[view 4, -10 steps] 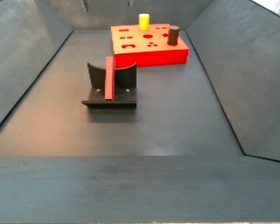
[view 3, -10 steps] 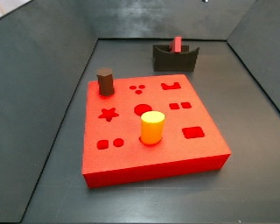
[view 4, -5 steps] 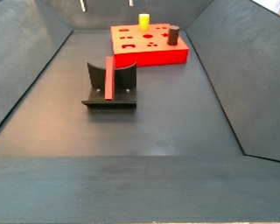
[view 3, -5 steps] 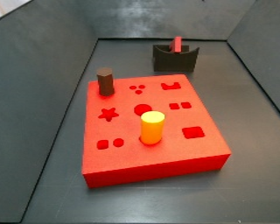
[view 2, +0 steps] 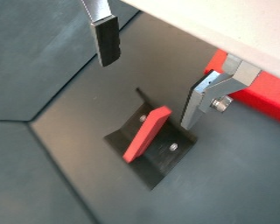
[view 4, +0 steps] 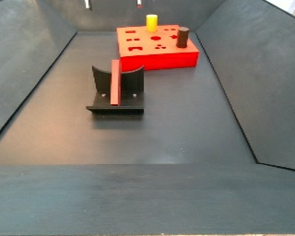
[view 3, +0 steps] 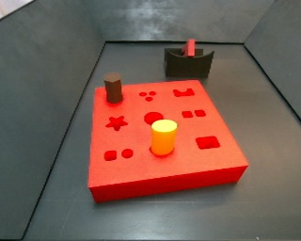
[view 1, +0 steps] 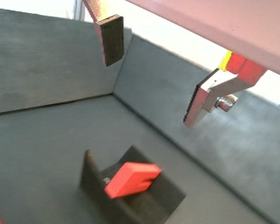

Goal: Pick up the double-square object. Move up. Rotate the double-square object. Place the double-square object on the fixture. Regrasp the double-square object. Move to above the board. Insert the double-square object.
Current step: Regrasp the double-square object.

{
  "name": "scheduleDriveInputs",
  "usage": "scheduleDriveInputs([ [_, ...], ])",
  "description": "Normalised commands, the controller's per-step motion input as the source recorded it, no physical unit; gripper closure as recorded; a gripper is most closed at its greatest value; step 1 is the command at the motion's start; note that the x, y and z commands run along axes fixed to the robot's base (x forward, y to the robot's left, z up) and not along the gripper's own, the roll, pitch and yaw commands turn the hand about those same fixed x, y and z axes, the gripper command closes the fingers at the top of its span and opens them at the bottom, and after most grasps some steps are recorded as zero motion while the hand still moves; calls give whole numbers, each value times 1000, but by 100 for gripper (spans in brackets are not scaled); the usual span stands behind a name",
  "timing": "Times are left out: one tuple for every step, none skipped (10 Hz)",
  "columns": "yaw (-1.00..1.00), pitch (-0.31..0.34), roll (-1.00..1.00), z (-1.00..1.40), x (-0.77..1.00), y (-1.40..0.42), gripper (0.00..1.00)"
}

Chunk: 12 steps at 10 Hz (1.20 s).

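in a wrist view the gripper (view 1: 157, 74) hangs above the fixture (view 1: 136, 188) with its two fingers spread wide and nothing between them; the double-square object (view 1: 132, 179) sits in the fixture's notch, a thin red piece seen from its flat face. in a wrist view the same gripper (view 2: 152, 83) stands open over the fixture (view 2: 154, 144), and here the double-square object (view 2: 146, 135) shows as a narrow red slab leaning on edge in the bracket, with a corner of the board (view 2: 262, 92) behind one finger. in a side view the board (view 3: 160, 141) lies in front with a yellow cylinder (view 3: 162, 137) and a brown cylinder (view 3: 114, 88) standing in it, and the fixture (view 3: 188, 64) well behind holds the red piece (view 3: 191, 48) upright; the gripper is out of frame. in a side view the fixture (view 4: 117, 92) is nearer, the red piece (view 4: 119, 84) upright in it, well apart from the board (view 4: 157, 48).
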Motion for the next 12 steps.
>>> scheduleDriveInputs([
  [41, 58, 1000, -16, 69, -30, 0],
  [52, 87, 1000, -19, 87, -34, 0],
  [67, 116, 1000, -20, 95, -36, 0],
  [89, 144, 1000, -19, 101, -40, 0],
  [116, 166, 931, -19, 103, -44, 0],
  [142, 161, 686, -24, 107, -46, 0],
  [160, 152, 503, -27, 109, -44, 0],
  [171, 139, 382, -25, 111, -46, 0],
  [195, 96, 204, -12, 93, -32, 0],
  [202, 62, 159, -14, 84, -35, 0],
  [192, 73, 102, -1000, 35, 73, 0],
  [180, 47, 97, -1000, 41, 72, 0],
])
